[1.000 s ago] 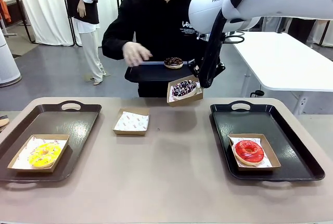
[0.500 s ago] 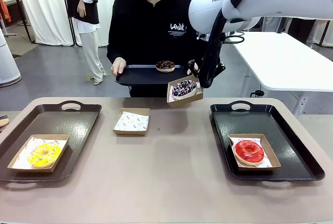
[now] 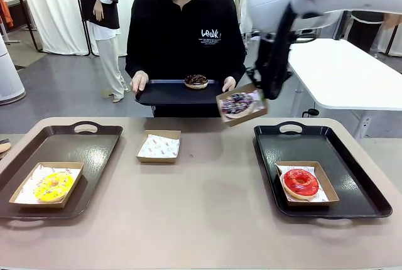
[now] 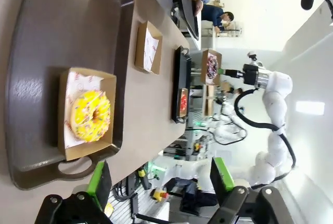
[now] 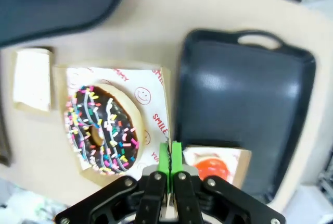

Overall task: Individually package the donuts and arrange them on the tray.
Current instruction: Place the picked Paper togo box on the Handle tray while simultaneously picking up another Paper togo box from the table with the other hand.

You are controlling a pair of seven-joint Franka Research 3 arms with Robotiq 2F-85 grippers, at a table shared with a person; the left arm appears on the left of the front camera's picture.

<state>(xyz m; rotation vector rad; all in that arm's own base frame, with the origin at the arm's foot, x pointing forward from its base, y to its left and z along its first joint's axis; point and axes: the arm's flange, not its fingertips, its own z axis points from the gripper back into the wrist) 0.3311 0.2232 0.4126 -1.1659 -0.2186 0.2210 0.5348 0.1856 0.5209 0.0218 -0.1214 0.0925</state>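
My right gripper (image 5: pixel 169 162) is shut on the rim of a cardboard box (image 3: pixel 240 105) holding the dark sprinkled donut (image 5: pixel 101 129). The box hangs tilted in the air just left of the right tray (image 3: pixel 326 146). On that tray the red donut (image 3: pixel 301 182) lies in its box. The yellow donut (image 3: pixel 53 185) sits boxed on the left tray (image 3: pixel 94 145). Off to the side of the left tray, my left gripper (image 4: pixel 161 179) is open and holds nothing. Across the table, the person holds a black tray (image 3: pixel 169 93) carrying the chocolate donut (image 3: pixel 196 81).
An empty paper-lined box (image 3: pixel 159 146) stands on the table between the two trays. Both of the person's hands grip their tray beyond the far edge. A white table (image 3: pixel 342 69) stands at the back right.
My right gripper has carried the boxed sprinkled donut to the right, toward the right tray. The person's free hand has gone to their tray, which they now hold level with both hands.
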